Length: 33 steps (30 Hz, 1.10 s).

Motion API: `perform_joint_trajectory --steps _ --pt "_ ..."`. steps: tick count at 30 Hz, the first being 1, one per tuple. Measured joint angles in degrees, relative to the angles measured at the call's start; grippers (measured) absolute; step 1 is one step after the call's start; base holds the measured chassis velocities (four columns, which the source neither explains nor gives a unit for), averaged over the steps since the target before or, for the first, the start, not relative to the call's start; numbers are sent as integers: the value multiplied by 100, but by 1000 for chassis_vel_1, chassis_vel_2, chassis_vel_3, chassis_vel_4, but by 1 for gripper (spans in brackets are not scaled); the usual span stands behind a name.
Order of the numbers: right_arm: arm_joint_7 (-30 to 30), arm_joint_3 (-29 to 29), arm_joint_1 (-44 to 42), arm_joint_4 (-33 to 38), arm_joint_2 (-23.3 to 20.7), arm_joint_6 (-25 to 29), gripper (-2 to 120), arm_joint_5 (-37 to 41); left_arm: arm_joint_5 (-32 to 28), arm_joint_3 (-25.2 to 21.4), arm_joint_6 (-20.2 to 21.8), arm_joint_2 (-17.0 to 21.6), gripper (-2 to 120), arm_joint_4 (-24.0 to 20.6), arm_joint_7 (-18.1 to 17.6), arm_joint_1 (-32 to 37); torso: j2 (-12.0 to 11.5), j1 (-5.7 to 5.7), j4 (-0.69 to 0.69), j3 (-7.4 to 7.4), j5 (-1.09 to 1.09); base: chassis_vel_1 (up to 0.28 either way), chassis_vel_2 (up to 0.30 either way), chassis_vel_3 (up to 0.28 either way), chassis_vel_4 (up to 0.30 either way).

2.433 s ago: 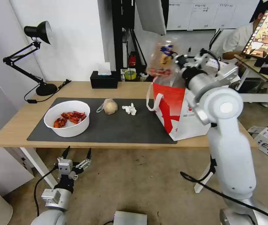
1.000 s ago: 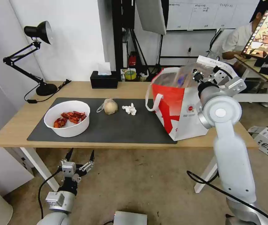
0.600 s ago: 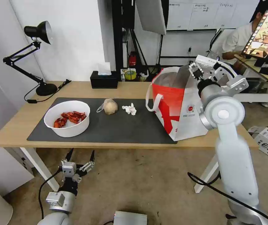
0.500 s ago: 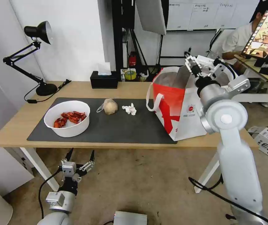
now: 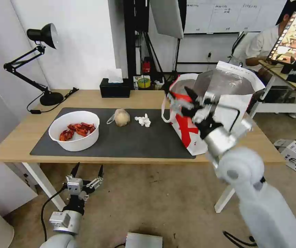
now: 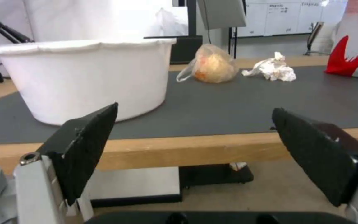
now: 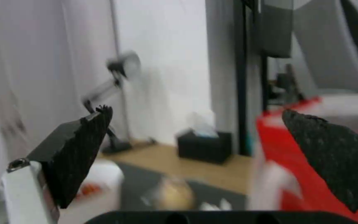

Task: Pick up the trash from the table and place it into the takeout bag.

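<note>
So it's an office-ish room, white wall at the back, and a long light-wood table (image 5: 85,98) with a big dark grey mat (image 5: 127,137) covering most of the top.

The takeout bag (image 5: 220,113) stands at the right end of the tabletop, right on the mat's right edge. It's white with a red panel, the mouth gapes open and you can see the silver foil lining. One white loop handle hangs down its left side.

The trash left on the mat: a white bowl (image 5: 74,130) of red crayfish shells sits near the mat's front-left corner. A small knotted clear bag (image 5: 120,117) with a beige lump in it is around the middle, toward the back edge. A crumpled tissue (image 5: 143,120) lies just beside it on the bag's side, not touching.

The right gripper (image 5: 179,94) is up in the air in front of the takeout bag's left face, black fingers spread wide and holding nothing. From the right wrist camera the two pads (image 7: 79,146) are far apart.

The left gripper (image 5: 87,171) is just in front of the front edge of the tabletop, slightly above its height, on the near side of the bowl, fingers spread wide too, nothing between them.

At the back edge there's a black tissue box (image 5: 114,89), and a black desk lamp (image 5: 41,58) stands at the back-left corner.
</note>
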Motion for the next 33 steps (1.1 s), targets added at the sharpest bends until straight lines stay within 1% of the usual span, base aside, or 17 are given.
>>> perform_joint_trajectory --steps 1,3,4,7,8,11,12,14,15,17,18,20,21,23,24,26,33 --pt "0 0 0 0 0 0 100 0 0 0 0 0 100 0 0 0 0 0 0 0 0 0 0 0 0" --pt "162 47 -372 103 -127 94 100 -604 35 -15 -66 -52 100 17 -4 3 0 0 0 0 1 0 0 0 0" --pt "162 47 -372 103 -127 94 100 -604 35 -15 -66 -52 100 17 -4 3 0 0 0 0 1 0 0 0 0" --pt "602 85 -870 175 -282 263 100 -1223 58 -21 -144 -126 100 41 -4 20 -1 0 0 0 0 0 0 0 0" --pt "602 85 -870 175 -282 263 100 -1223 58 -21 -144 -126 100 41 -4 20 -1 0 0 0 0 0 0 0 0" --pt "998 170 -1385 138 -309 492 100 -1673 83 -67 -209 -151 100 65 -6 38 -1 0 1 0 0 0 0 0 0" --pt "998 170 -1385 138 -309 492 100 -1673 83 -67 -209 -151 100 65 -6 38 -1 0 1 0 0 0 0 0 0" --pt "1209 185 -1740 14 -246 823 100 -2010 109 -88 -271 -157 100 97 -8 48 0 0 1 0 -1 0 0 0 0" --pt "1209 185 -1740 14 -246 823 100 -2010 109 -88 -271 -157 100 97 -8 48 0 0 1 0 -1 0 0 0 0" --pt "1306 187 -2062 -136 -125 1243 100 -2275 115 -97 -292 -163 100 113 -10 52 0 0 1 0 -1 0 0 0 0" --pt "1306 187 -2062 -136 -125 1243 100 -2275 115 -97 -292 -163 100 113 -10 52 0 0 1 0 -1 0 0 0 0" --pt "1321 195 -2515 -272 60 1753 100 -2462 116 -115 -311 -179 100 137 -10 53 0 -1 1 0 0 0 0 0 0" --pt "1321 195 -2515 -272 60 1753 100 -2462 116 -115 -311 -179 100 137 -10 53 0 -1 1 0 0 0 0 0 0" --pt "1321 173 -2850 -415 159 2098 100 -2628 118 -127 -339 -193 100 163 -10 51 0 -1 0 0 -1 0 0 0 0" --pt "1321 173 -2850 -415 159 2098 100 -2628 118 -127 -339 -193 100 163 -10 51 0 -1 0 0 -1 0 0 0 0" --pt "1366 123 -3184 -587 240 2418 100 -2718 121 -135 -374 -214 100 190 -11 52 0 0 0 0 -1 0 0 0 0" --pt "1582 81 -3536 -722 309 2547 100 -2880 129 -135 -403 -261 100 238 -11 42 0 -1 1 0 -1 0 0 0 0"
